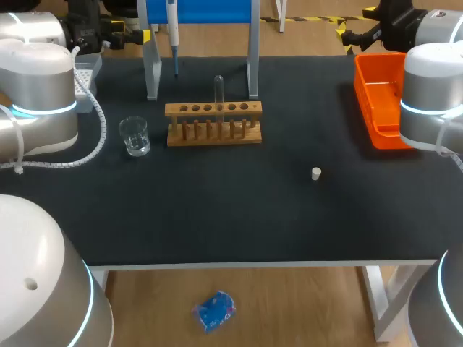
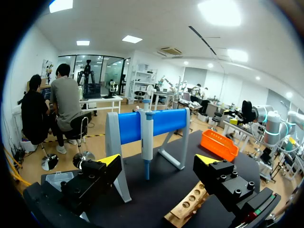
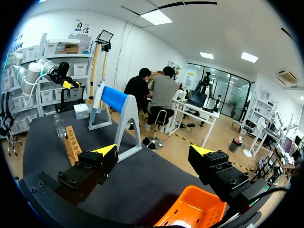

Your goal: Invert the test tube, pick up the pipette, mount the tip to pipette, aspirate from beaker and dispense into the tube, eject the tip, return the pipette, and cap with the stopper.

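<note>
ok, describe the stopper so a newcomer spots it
Start at the orange bin on the black table's right side. Just left of it and nearer the front edge sits the stopper. It is a tiny white plug standing alone on bare mat.

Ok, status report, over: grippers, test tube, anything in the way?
Left gripper open, empty; right gripper open, empty. Test tube upright in rack, untouched. Pipette hanging on stand. Nothing blocks the rack.
</note>
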You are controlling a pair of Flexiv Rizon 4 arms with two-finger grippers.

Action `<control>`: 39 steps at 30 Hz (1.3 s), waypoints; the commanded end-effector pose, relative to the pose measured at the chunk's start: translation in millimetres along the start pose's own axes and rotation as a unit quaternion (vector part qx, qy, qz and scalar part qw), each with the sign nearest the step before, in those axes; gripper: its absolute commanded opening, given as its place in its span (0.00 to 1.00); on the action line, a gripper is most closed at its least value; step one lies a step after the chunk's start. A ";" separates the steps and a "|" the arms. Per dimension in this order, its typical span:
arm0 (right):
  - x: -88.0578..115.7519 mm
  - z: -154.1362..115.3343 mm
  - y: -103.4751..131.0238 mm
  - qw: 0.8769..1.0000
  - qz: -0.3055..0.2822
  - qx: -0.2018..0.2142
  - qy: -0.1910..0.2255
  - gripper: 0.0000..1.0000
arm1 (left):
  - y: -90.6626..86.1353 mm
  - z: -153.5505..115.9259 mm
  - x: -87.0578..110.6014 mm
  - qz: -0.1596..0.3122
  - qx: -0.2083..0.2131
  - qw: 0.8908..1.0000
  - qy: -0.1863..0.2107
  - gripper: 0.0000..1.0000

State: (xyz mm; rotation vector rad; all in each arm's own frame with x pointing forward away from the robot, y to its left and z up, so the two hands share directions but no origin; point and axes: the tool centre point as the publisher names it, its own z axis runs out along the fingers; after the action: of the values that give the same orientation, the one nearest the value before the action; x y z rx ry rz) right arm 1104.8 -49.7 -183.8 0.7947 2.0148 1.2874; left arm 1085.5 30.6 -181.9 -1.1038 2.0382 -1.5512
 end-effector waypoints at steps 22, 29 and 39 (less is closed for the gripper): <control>31.7 -2.2 5.4 0.996 -0.009 -0.050 0.074 1.00 | 1.0 -0.4 1.3 0.000 0.002 1.000 -0.002 1.00; 76.4 -10.5 -2.4 0.985 -0.009 -0.086 0.148 1.00 | 1.0 -0.4 1.3 0.000 0.002 1.000 -0.002 1.00; 155.5 -29.2 -13.6 0.954 -0.001 -0.137 0.266 1.00 | 1.0 -0.4 1.3 0.000 0.002 1.000 -0.002 1.00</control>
State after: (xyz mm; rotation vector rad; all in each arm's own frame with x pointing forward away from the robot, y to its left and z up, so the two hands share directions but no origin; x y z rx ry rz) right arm 990.9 49.8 -208.2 0.3570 2.1867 1.8309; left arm 1085.4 30.4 -181.8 -1.1040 2.0381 -1.5511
